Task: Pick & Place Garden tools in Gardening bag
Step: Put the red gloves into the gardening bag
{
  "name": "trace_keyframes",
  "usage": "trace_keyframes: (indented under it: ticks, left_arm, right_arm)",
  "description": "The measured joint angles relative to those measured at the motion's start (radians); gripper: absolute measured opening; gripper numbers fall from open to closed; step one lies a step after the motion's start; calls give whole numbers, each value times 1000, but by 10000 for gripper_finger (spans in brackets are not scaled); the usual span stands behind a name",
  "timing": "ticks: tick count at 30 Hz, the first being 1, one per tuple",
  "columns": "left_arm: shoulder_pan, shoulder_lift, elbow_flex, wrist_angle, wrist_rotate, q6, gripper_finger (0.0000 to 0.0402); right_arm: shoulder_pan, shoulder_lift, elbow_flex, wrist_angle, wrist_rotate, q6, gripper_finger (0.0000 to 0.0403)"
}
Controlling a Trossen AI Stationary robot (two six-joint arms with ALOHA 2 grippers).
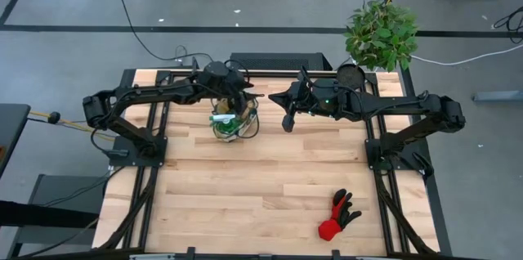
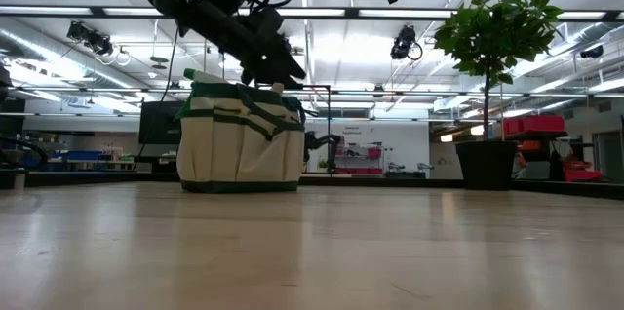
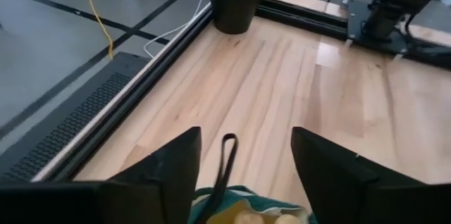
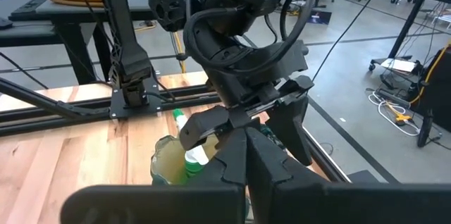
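Pale wooden planks make up the desk [image 1: 261,186], framed by black rails, with grey floor all around it in the high view. Most of the surface lies bare, especially the whole lower left and centre of the frame.

Near the upper middle sits the gardening bag [image 1: 231,123], a round tan fabric bag with dark loop handles; the white-and-green top of a spray bottle [image 4: 189,155] pokes out of it. The bag stands close to the desk's upper edge but not touching the rail.

Directly above the bag hangs the left claw [image 1: 236,96], its two fingers [image 3: 165,175] spread apart with nothing between them; a bag handle loop shows in the gap below.

To the right of the bag, raised clear of the surface, is the right claw [image 1: 288,121], its fingers pressed together and holding nothing.

A red-and-black glove [image 1: 338,215] lies alone in the lower right, well apart from the bag and near the right rail.

At the upper right corner stands a dark pot [image 1: 351,74] with a leafy plant [image 1: 381,35] in it.
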Motion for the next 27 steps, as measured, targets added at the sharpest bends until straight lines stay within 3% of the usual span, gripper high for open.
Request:
trace_keyframes:
  ticks: [5,10,27]
  left_arm:
    - [-3,-1,65,-85,35,-8,238]
    - [-18,-2,139,-184,50,-7,219]
    - [-146,-236,127,-264,4,-7,46]
  right_arm:
    - [0,0,0,0,0,0,7]
    - [0,0,0,-7,0,-10,7]
    - [1,0,0,-187,-143,-10,7]
